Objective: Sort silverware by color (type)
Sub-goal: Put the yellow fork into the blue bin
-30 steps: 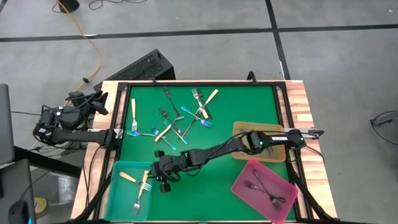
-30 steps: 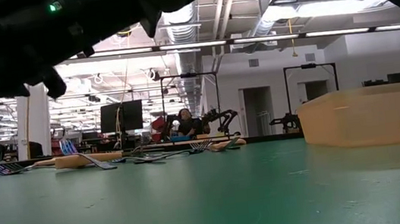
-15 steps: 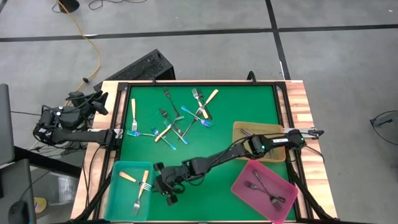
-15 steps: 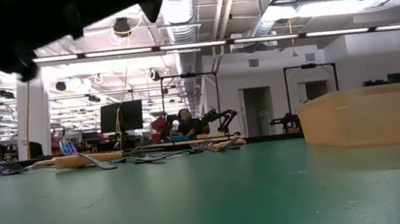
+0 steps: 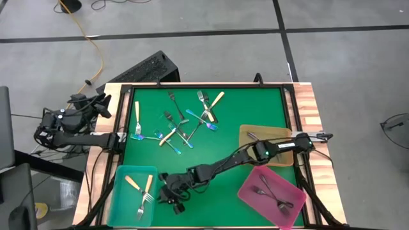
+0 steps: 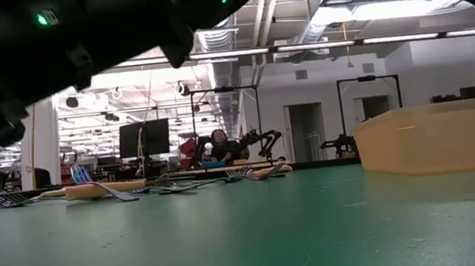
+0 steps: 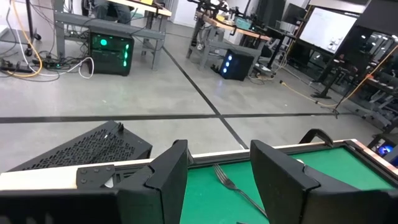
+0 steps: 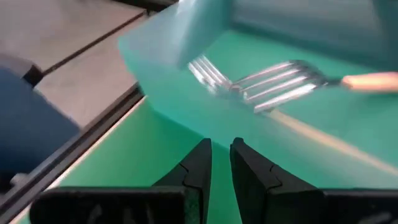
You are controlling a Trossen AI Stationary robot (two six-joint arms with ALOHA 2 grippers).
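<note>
My right gripper [image 5: 163,190] [image 8: 221,152] hovers low over the green mat, just outside the teal tray [image 5: 121,203]. Its fingers stand a narrow gap apart with nothing between them. Inside that tray lie cream-handled forks [image 5: 145,191] [image 8: 267,84], flat on its floor. Several more forks of cream, dark and blue kinds [image 5: 182,118] lie in a loose heap at the far middle of the mat. My left gripper [image 7: 217,180] waits open beyond the table's left edge [image 5: 80,115].
A pink tray [image 5: 291,185] at the near right holds dark forks. A tan tray [image 5: 281,137] sits behind it under my right arm. In the low view the arm [image 6: 72,44] hangs dark overhead. Bare green mat [image 5: 217,204] lies between the teal and pink trays.
My right gripper has moved toward the table's near edge and down, along the teal tray's right side, rolling a little. One fork in the tray has shifted, its tines now nearer the table's near edge.
</note>
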